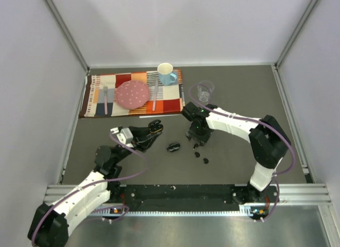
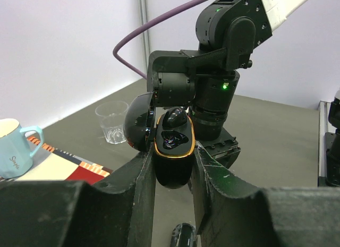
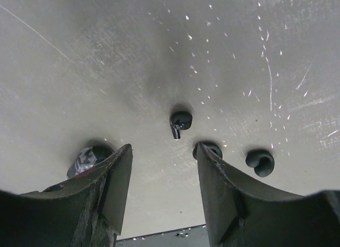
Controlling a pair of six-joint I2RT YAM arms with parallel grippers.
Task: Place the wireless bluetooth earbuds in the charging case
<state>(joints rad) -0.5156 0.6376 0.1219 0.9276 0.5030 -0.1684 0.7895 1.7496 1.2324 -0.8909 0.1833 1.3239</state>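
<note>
My left gripper (image 1: pixel 152 130) (image 2: pixel 172 164) is shut on an open black charging case with a gold rim (image 2: pixel 172 143), lid (image 2: pixel 137 122) swung to the left. A black rounded bud (image 2: pixel 174 118) seems to sit in its far slot. My right gripper (image 1: pixel 195 135) (image 3: pixel 163 151) is open and empty, pointing down over the table. One earbud (image 3: pixel 180 121) lies just beyond its fingertips. A second (image 3: pixel 211 148) is half hidden by the right finger and a third (image 3: pixel 260 162) lies outside it. The other, closed black case (image 3: pixel 87 156) peeks behind the left finger. Loose buds show in the top view (image 1: pixel 205 161).
A second, closed black case (image 1: pixel 173 147) (image 2: pixel 183 236) lies on the table between the arms. A clear glass (image 1: pixel 204 91) (image 2: pixel 112 121) stands behind the right gripper. A blue mug (image 1: pixel 167 73), pink plate (image 1: pixel 133 94) and cutlery sit on a patterned placemat (image 1: pixel 101 106) at the back left.
</note>
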